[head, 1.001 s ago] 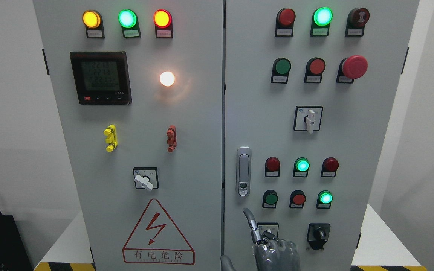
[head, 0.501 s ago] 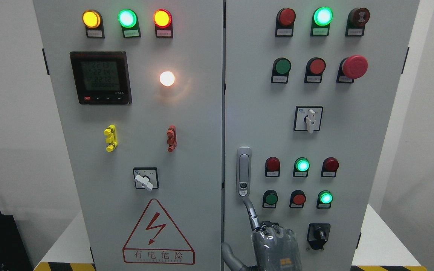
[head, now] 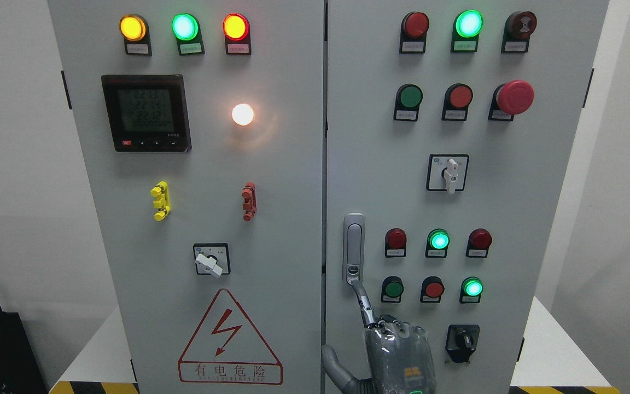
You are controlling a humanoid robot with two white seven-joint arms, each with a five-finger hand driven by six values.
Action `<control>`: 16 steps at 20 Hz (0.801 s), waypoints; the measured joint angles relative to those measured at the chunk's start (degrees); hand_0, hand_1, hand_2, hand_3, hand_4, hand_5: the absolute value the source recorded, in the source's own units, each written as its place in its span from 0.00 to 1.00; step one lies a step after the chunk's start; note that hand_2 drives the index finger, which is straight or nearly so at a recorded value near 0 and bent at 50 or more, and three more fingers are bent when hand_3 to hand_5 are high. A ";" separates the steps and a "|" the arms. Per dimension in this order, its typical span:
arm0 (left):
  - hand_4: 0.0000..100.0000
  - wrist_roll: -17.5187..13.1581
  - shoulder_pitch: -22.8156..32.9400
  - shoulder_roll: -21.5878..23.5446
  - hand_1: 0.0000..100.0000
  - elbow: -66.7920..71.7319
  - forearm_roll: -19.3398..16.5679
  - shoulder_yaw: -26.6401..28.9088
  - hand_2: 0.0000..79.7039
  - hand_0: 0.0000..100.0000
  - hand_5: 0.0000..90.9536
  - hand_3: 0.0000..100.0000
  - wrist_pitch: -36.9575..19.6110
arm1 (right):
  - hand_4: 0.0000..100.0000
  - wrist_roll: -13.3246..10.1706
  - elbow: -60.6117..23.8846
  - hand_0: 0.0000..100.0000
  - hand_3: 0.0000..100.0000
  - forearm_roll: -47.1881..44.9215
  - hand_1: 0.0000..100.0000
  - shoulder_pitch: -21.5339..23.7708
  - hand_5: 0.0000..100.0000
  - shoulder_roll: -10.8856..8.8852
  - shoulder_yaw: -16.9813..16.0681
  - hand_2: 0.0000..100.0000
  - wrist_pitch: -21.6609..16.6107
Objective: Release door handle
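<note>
One hand (head: 397,355) — index finger (head: 362,301) extended, the others curled — touches the base of one door handle (head: 354,249).

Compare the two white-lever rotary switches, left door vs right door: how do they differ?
Pose: the left-door rotary switch has its lever tilted, pointing down-right; the right-door rotary switch has its lever vertical, pointing straight down.
Height: the left-door switch sits low, just above the warning triangle; the right-door one sits higher, above the door handle.
Shared: white lever on a black-framed square plate.
</note>
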 measured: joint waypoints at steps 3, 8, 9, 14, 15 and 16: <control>0.00 0.00 0.00 0.00 0.39 0.00 0.00 0.00 0.00 0.12 0.00 0.00 0.00 | 0.89 0.01 0.20 0.27 0.97 0.00 0.35 -0.23 1.00 0.02 0.01 0.00 0.17; 0.00 0.00 0.00 0.00 0.39 0.00 0.00 0.00 0.00 0.12 0.00 0.00 0.00 | 0.90 0.20 0.54 0.27 0.97 0.01 0.35 -0.83 1.00 0.09 0.06 0.00 0.25; 0.00 0.00 0.00 0.00 0.39 0.00 0.00 0.00 0.00 0.12 0.00 0.00 0.00 | 0.90 0.22 0.61 0.27 0.97 0.02 0.35 -0.96 1.00 0.10 0.07 0.00 0.25; 0.00 0.00 0.00 0.00 0.39 0.00 0.00 0.00 0.00 0.12 0.00 0.00 0.00 | 0.90 1.02 0.91 0.28 0.98 0.02 0.36 -1.31 1.00 0.15 0.09 0.00 0.29; 0.00 0.00 0.00 0.00 0.39 0.00 0.00 0.00 0.00 0.12 0.00 0.00 0.00 | 0.90 1.06 0.96 0.28 0.98 0.02 0.36 -1.35 1.00 0.16 0.10 0.00 0.29; 0.00 0.00 0.00 0.00 0.39 0.00 0.00 0.00 0.00 0.12 0.00 0.00 0.00 | 0.90 1.13 1.00 0.28 0.98 0.02 0.36 -1.38 1.00 0.17 0.10 0.00 0.29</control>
